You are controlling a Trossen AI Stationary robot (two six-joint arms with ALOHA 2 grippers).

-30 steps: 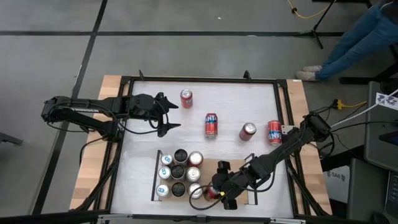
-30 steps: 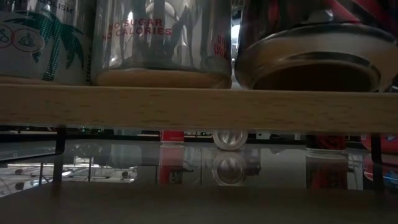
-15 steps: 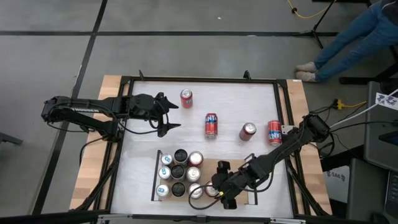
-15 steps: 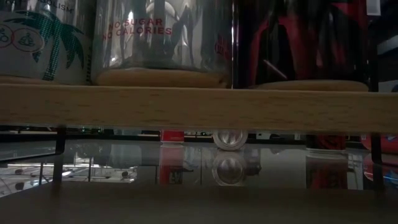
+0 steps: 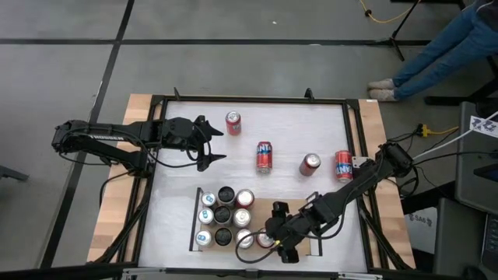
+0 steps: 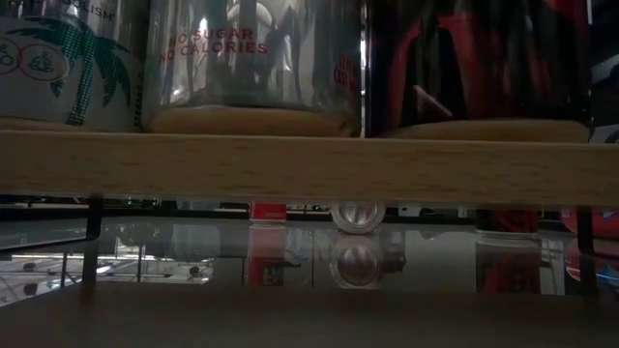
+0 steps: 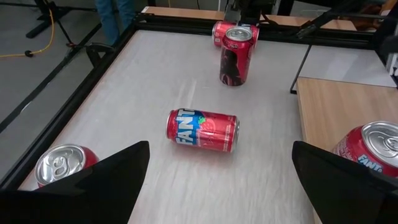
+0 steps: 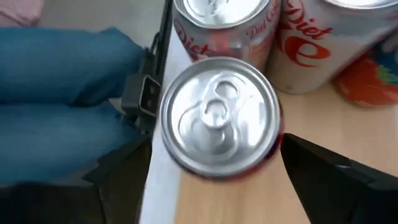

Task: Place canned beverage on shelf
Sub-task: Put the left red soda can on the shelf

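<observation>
**Seating a can on the shelf: placement stage**

Open around an upright red can [image 8: 219, 115], the right end effector [image 5: 274, 239] sits at the near edge of the shelf [image 5: 313, 247]. Its two fingers [image 8: 339, 186] flank the can on either side; they have begun to part. In the low view the can's base [image 6: 479, 128] appears flat on the wooden panel, so the can is judged to be set down.

The can stands just beside the cluster of cans [image 5: 224, 215] already on the shelf, with two pale diet cans [image 8: 239, 28] to its left.

The left end effector [image 5: 210, 141] waits over the far left of the surface [image 5: 179, 187] with its fingers spread wide and nothing between them.

Task status:
- Done: several cans stand on the shelf, and the current one rests there.
- Left: withdrawal of the right arm. Four red cans remain on the surface: two upright [image 5: 233, 122], one lying [image 5: 265, 156] and one lying by the right rail [image 5: 343, 166].
</observation>
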